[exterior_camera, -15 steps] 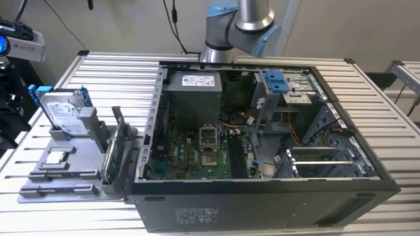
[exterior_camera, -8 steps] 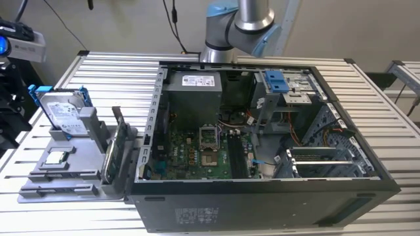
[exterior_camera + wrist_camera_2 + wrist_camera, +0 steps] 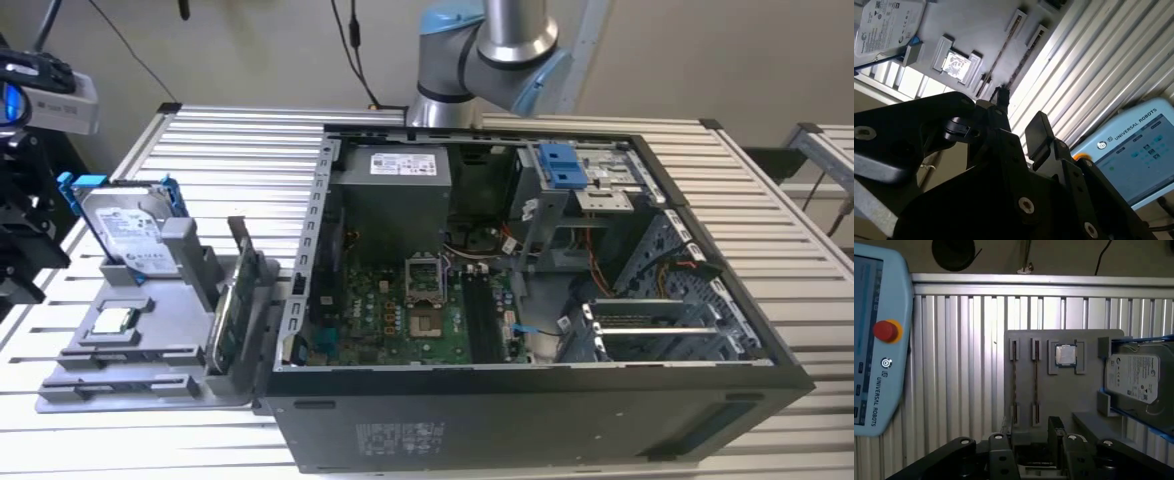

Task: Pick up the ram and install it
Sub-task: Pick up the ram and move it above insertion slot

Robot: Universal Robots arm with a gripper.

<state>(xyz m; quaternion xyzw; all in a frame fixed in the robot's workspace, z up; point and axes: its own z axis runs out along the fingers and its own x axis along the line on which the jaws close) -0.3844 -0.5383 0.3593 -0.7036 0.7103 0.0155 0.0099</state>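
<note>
Two dark, narrow ram sticks stand on edge on the grey holder, at the front in the exterior view. Beside them stands a wider green board. In both wrist views my gripper hangs well above the holder, open, with nothing between its black fingers. In the first wrist view the two ram sticks lie in the holder's slots. The arm rises behind the case at the top of the exterior view.
The holder also carries a silver hard drive in a blue frame and a square chip. Inside the case lies the green motherboard with dark slots. A pale blue pendant lies on the slatted table.
</note>
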